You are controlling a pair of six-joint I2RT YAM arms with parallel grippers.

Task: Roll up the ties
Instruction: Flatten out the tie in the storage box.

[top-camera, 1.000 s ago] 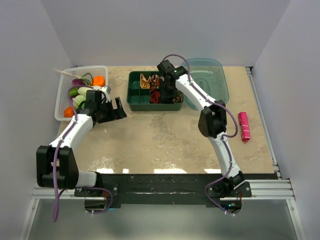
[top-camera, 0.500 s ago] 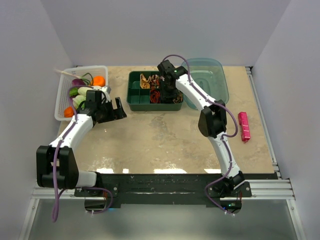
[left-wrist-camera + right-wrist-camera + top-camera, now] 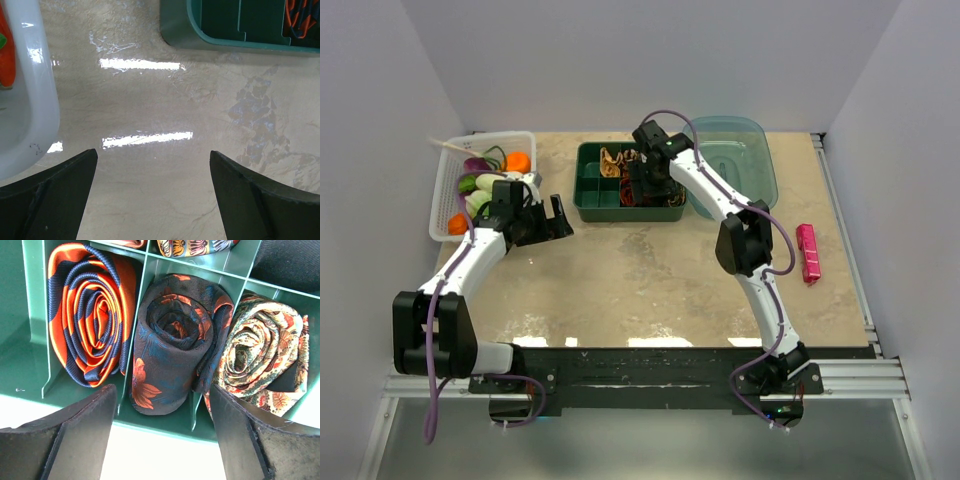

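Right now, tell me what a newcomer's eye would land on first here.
A striped tie, a dark tie and a cream tie sit rolled, side by side, in the green tray at far centre. The right hand hangs open just over them. A white basket of bright items stands far left, and a pink bar lies alone on the right.

Top camera: high behind the near edge, looking down over the whole table (image 3: pixel 620 280). Left wrist: low, close on the table, green tray (image 3: pixel 175 27) corner up top. Right wrist: straight down into that tray, tight on rolled ties (image 3: pixel 172 340).
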